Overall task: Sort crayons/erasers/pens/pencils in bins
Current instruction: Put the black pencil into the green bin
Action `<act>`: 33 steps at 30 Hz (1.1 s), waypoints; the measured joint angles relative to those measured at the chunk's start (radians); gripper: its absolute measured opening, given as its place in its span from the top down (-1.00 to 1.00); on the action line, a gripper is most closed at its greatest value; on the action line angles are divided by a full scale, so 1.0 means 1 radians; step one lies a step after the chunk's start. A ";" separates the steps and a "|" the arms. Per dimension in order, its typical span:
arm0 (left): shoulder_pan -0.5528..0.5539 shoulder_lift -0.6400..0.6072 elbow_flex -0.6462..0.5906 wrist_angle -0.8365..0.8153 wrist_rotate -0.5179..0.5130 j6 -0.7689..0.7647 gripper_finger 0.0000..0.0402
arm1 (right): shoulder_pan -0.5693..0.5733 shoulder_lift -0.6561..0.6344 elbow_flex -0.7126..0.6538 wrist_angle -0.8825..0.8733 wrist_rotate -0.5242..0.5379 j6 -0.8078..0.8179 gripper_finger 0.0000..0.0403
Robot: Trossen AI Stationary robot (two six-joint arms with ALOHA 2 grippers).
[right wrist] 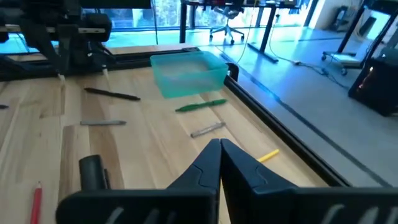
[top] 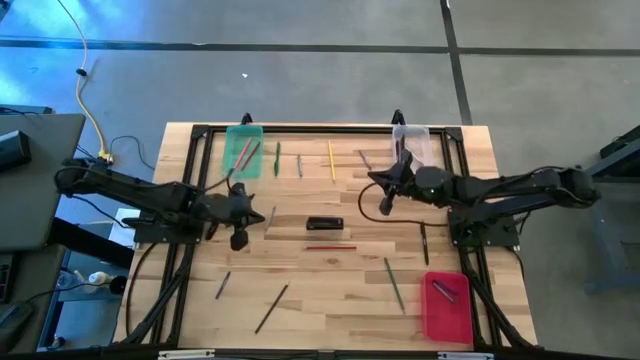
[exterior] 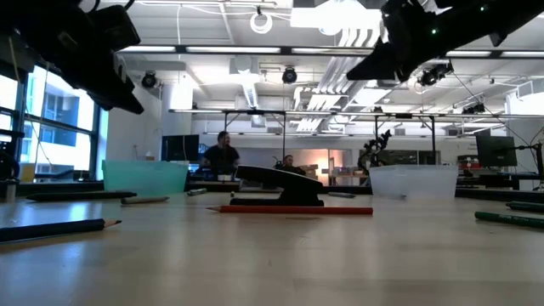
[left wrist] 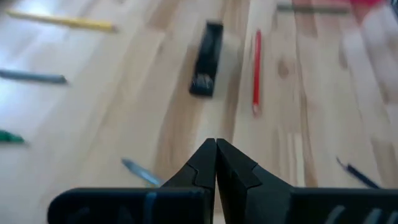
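2 dark jointed arms, black tapered jaws

— Bright in here?
— Yes, ceiling lights (exterior: 340, 17) glare white overhead, and cool blue daylight spills from the windows (right wrist: 168, 9).
— Sharp?
— The table (left wrist: 155, 124) smears under the left wrist.

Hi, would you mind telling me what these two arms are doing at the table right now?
They are sorting pens and pencils into bins. Neither holds anything now: the left gripper and right gripper are both shut and empty above the wooden table. The translucent green bin and solid red bin each hold a few items. A red pencil and small black block lie mid-table.
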 joint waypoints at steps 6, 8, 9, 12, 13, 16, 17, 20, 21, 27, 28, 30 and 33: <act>-0.145 0.167 0.077 -0.054 0.000 -0.110 1.00 | 0.040 0.000 0.000 0.000 0.015 -0.002 1.00; -0.213 0.236 0.108 -0.056 -0.008 -0.159 1.00 | 0.045 0.000 0.000 0.001 0.015 -0.002 1.00; -0.249 0.272 0.130 -0.065 -0.019 -0.184 1.00 | 0.046 0.000 0.000 0.002 0.016 -0.003 1.00; -0.355 0.385 0.216 -0.102 -0.060 -0.261 1.00 | 0.046 0.000 0.000 0.003 0.016 -0.006 1.00; -0.387 0.420 0.247 -0.124 -0.073 -0.292 1.00 | 0.046 0.000 0.000 0.003 0.016 -0.006 1.00; -0.464 0.533 0.352 -0.189 -0.097 -0.405 1.00 | 0.046 0.000 0.000 0.003 0.016 -0.003 1.00; -0.482 0.571 0.389 -0.219 -0.097 -0.446 1.00 | 0.046 0.000 0.000 0.003 0.016 -0.002 1.00; -0.526 0.675 0.491 -0.307 -0.096 -0.593 0.98 | 0.046 0.000 0.000 0.008 0.016 -0.008 1.00; -0.536 0.708 0.524 -0.338 -0.096 -0.637 0.96 | 0.046 0.000 0.000 0.010 0.016 -0.012 1.00; -0.569 0.885 0.707 -0.423 -0.053 -0.833 0.71 | 0.046 0.000 0.000 0.042 0.016 -0.055 1.00; -0.572 0.910 0.731 -0.425 -0.038 -0.862 0.66 | 0.046 0.000 0.000 0.047 0.016 -0.061 1.00; -0.573 0.961 0.782 -0.424 -0.008 -0.921 0.56 | 0.046 0.000 0.000 0.048 0.016 -0.067 1.00; -0.573 1.033 0.840 -0.427 0.023 -0.981 0.41 | 0.046 0.000 0.000 0.048 0.016 -0.072 1.00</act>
